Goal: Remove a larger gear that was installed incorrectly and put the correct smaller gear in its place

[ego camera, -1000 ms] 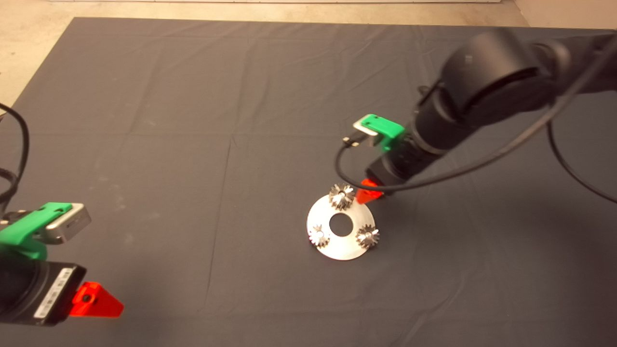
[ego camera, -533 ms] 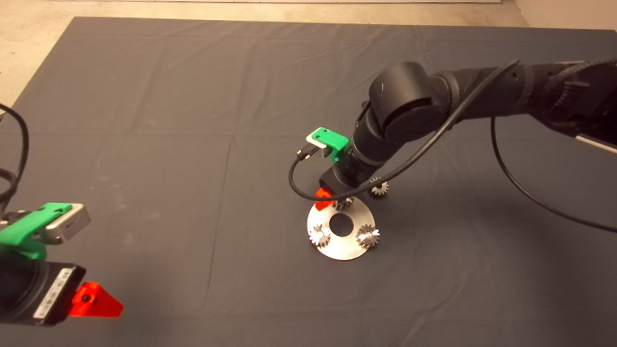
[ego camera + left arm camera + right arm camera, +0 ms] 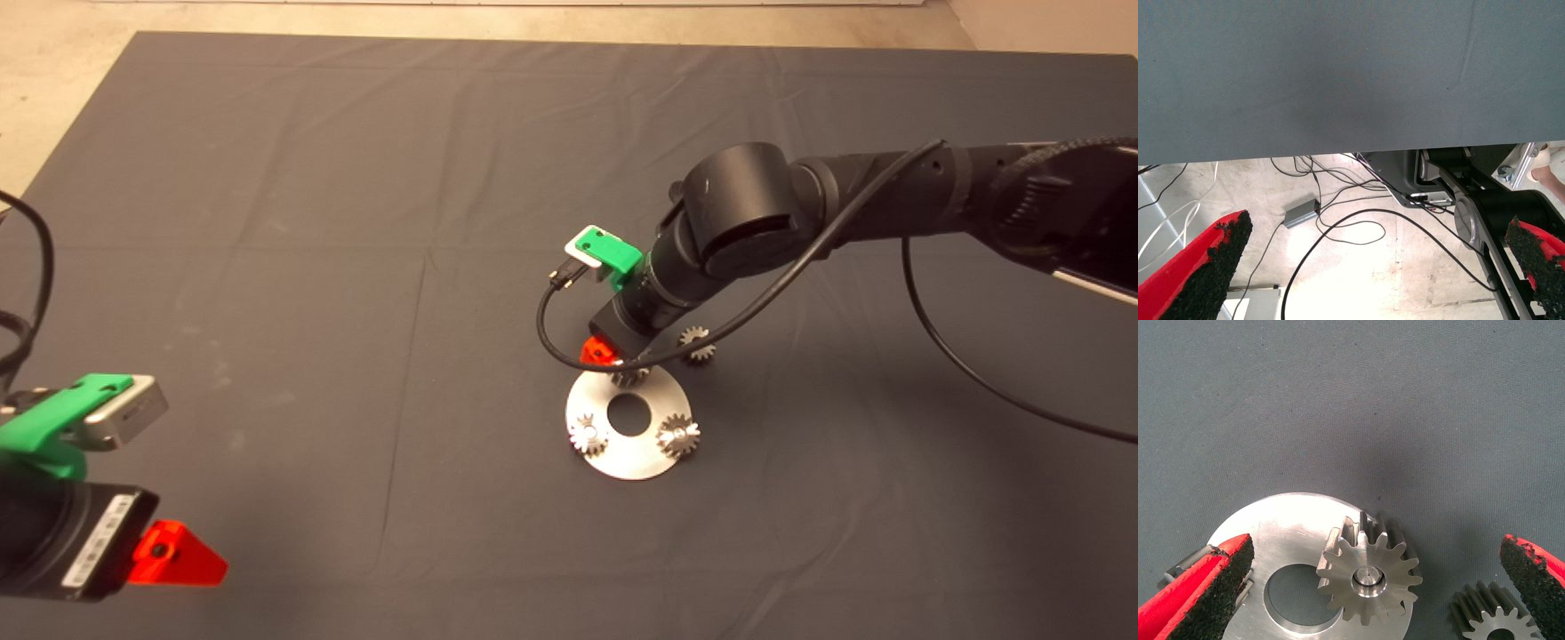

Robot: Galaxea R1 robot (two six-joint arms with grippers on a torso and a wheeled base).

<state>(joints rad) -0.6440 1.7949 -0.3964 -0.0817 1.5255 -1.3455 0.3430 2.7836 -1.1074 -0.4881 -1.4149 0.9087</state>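
The larger gear (image 3: 1368, 577) stands on a pin at the far edge of a round silver plate (image 3: 1285, 527). In the head view the larger gear (image 3: 629, 377) is mostly hidden under my right gripper (image 3: 618, 360). The right gripper (image 3: 1375, 547) is open, with one finger on each side of the larger gear and touching nothing. The smaller gear (image 3: 1495, 623), dark with a centre hole, lies on the mat beside the plate (image 3: 622, 462). It also shows in the head view (image 3: 698, 344). My left gripper (image 3: 173, 556) is parked open at the lower left.
Two shiny-faced gears (image 3: 589, 435) (image 3: 678, 436) sit on the plate's near side, around its centre hole. A black cable (image 3: 569, 351) loops from the right wrist close to the plate. The left wrist view shows the mat's edge and floor cables (image 3: 1338, 227).
My right arm has swung left and come down over the plate's far gear. The smaller gear, hidden a second ago, now shows on the mat right of the plate. The left arm has not moved.
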